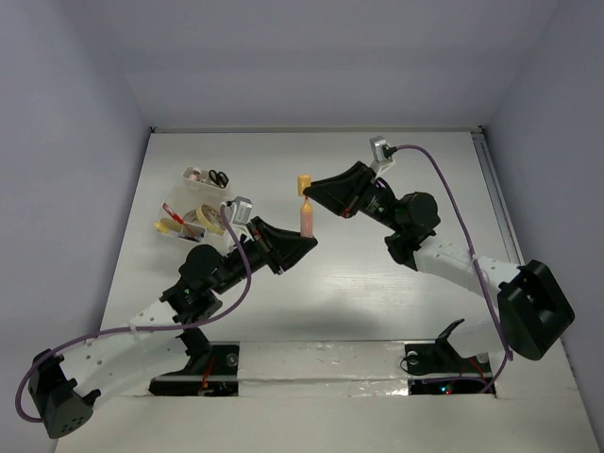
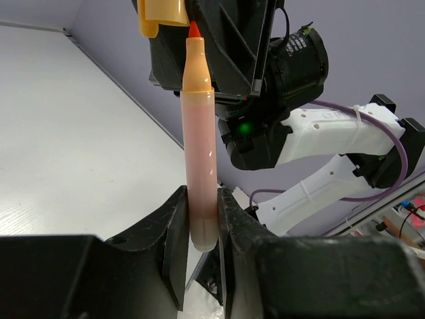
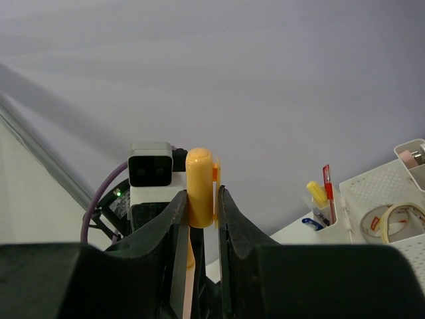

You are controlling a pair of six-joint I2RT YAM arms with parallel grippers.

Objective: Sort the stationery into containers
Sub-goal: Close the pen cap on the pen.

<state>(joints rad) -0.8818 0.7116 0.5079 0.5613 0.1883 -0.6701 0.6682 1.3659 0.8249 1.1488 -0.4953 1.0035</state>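
Note:
A pink-bodied marker [image 2: 199, 153] with an orange tip stands upright between the fingers of my left gripper [image 2: 201, 212], which is shut on its lower end. Its tip is bare. Just above the tip hangs the orange cap [image 2: 163, 13], apart from it. My right gripper [image 3: 200, 199] is shut on that cap [image 3: 199, 189]. From above, the marker [image 1: 307, 219] and cap [image 1: 304, 183] line up mid-table between my left gripper [image 1: 306, 236] and right gripper [image 1: 310, 189]. The white divided container [image 1: 193, 189] sits at the far left, holding scissors [image 1: 218, 176].
Tape rolls [image 1: 175, 226] and pens lie in the container's near end. In the right wrist view the container's perforated wall [image 3: 372, 193] shows with a tape roll [image 3: 398, 219], a red pen [image 3: 328, 186] and a yellow piece [image 3: 317, 194]. Grey walls enclose the table.

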